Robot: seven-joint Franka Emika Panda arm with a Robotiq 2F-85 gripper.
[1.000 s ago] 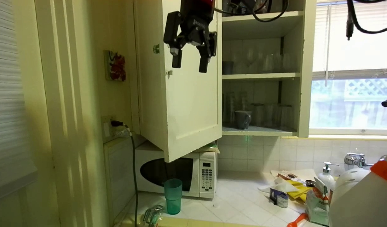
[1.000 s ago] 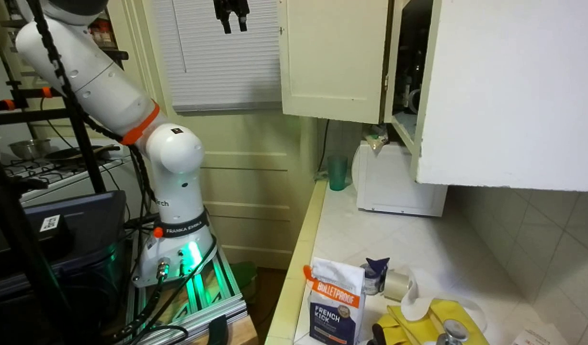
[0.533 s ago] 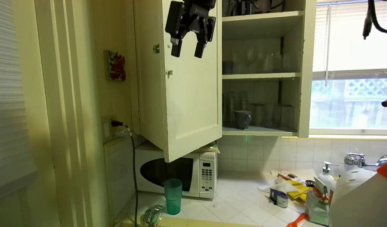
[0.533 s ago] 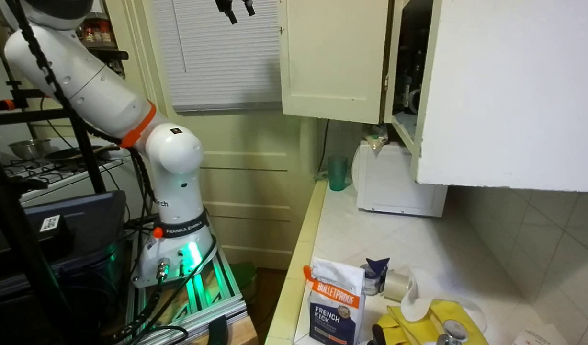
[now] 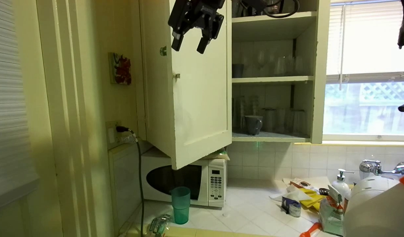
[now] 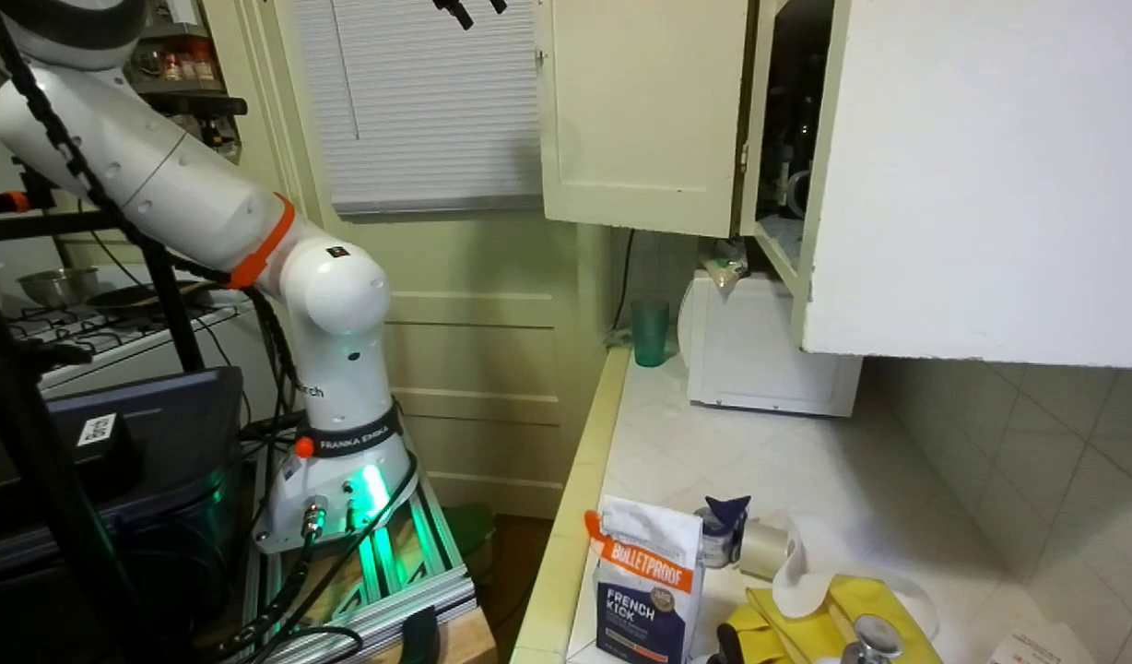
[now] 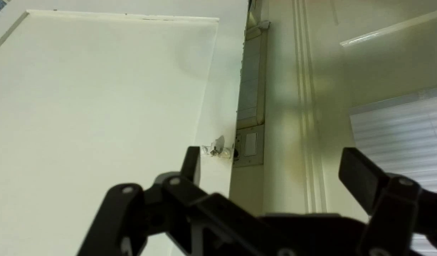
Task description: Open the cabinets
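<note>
tiled counter (image 6: pixel 704 461): microwave (image 5: pixel 197 181), teal tumbler (image 5: pixel 181 208), printed bag (image 6: pixel 647 581); bottom cabinet shelf (image 5: pixel 271 139): mug (image 5: pixel 253 125), glasses (image 5: pixel 269 120).

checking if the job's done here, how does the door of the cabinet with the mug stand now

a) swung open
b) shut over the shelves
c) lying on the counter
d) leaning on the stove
a: in an exterior view the door hangs swung out from the cabinet, leaving its shelves and the mug in sight.
</note>
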